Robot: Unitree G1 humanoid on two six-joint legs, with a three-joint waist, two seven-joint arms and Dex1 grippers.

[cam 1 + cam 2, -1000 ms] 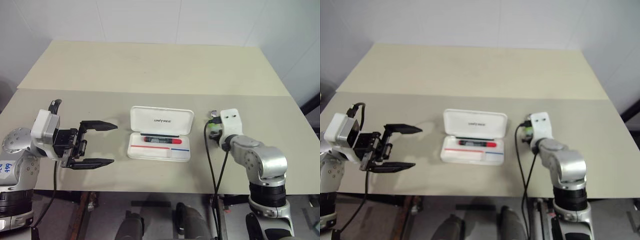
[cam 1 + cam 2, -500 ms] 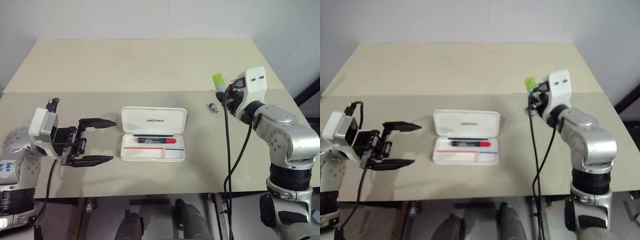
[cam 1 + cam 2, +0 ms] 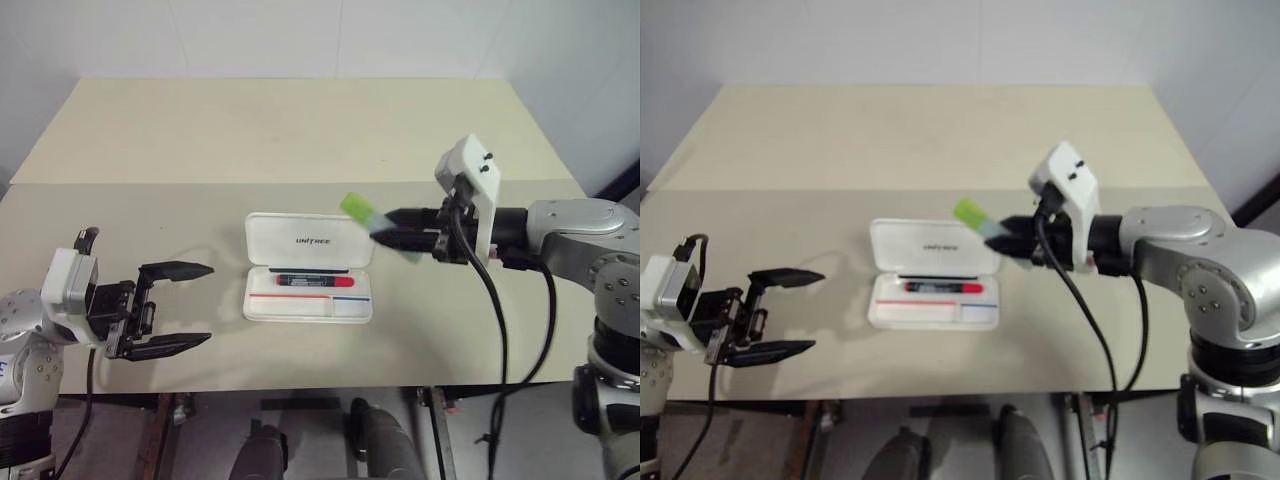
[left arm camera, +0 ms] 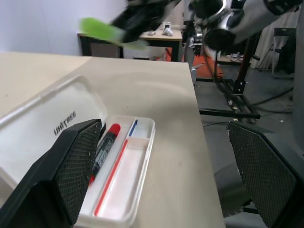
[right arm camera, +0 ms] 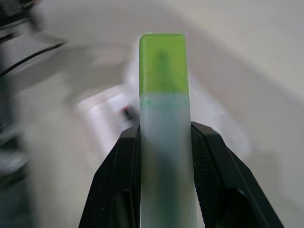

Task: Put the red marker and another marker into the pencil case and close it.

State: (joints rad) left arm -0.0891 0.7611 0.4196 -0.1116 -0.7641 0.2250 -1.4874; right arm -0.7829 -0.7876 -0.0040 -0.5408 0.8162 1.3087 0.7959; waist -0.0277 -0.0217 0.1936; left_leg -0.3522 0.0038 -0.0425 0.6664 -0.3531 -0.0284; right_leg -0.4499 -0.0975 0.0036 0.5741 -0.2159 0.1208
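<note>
The white pencil case (image 3: 310,243) lies open in the middle of the table, lid up at the back. Inside its tray lies the red marker (image 3: 312,281), also seen past my left gripper's fingers (image 4: 76,171). My right gripper (image 3: 392,228) is shut on the pale green highlighter (image 3: 364,214), the other marker. It holds it in the air above the case's right end, lime cap (image 5: 163,64) pointing left. My left gripper (image 3: 200,305) hovers open and empty left of the case, its fingers pointing toward it.
The beige table (image 3: 300,130) has a seam running across it behind the case. A black cable (image 3: 497,320) hangs from my right wrist over the table's front right. Bare tabletop surrounds the case on all sides.
My right gripper lifted the highlighter off the table at the right, swung it left and turned level over the case's right end. My left gripper drew slightly away from the case.
</note>
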